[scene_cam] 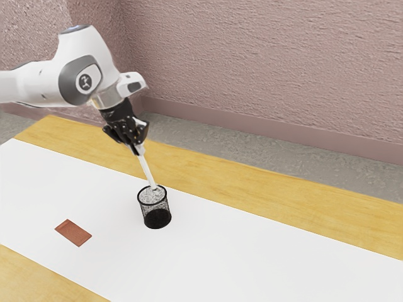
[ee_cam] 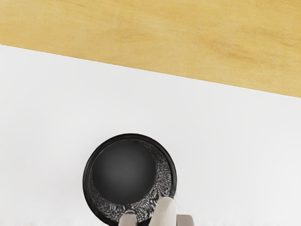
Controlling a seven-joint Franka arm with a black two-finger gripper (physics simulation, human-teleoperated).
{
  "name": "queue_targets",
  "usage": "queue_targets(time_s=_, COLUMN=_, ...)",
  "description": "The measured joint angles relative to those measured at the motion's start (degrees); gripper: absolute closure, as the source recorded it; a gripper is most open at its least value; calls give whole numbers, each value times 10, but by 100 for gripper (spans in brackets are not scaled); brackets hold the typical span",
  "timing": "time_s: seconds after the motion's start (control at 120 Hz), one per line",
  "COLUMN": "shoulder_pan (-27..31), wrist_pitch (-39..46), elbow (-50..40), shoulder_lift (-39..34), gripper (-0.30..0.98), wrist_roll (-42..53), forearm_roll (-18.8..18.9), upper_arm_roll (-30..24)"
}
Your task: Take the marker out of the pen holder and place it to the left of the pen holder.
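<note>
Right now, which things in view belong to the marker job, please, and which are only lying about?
For the job:
- marker, held at a tilt
- gripper, shut on the marker
- pen holder, upright, beneath the marker

Just lying about:
- flat reddish-brown piece, lying on the white surface
</note>
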Motion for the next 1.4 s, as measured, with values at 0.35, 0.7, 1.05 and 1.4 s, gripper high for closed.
queue_targets(time_s=0.35, shoulder_pan=56, wrist_pitch=-154, elbow=101, shoulder_lift=149, gripper=74, wrist_roll=-8, forearm_roll=32, upper_arm_roll=53)
queue_targets(time_s=0.7, shoulder_pan=44, wrist_pitch=-263, elbow=249, shoulder_lift=303, gripper=70, wrist_roll=-5, forearm_roll=16, upper_arm_roll=70)
queue_targets(time_s=1.05, shoulder_pan=43, wrist_pitch=-272, elbow=317, shoulder_lift=360, gripper=66, wrist_roll=4, forearm_roll=-15, upper_arm_roll=56)
queue_targets(time_s=1.4, shoulder_pan=50, wrist_pitch=-186, elbow=319, shoulder_lift=387, gripper=58, wrist_roll=36, forearm_roll=-75, upper_arm_roll=55)
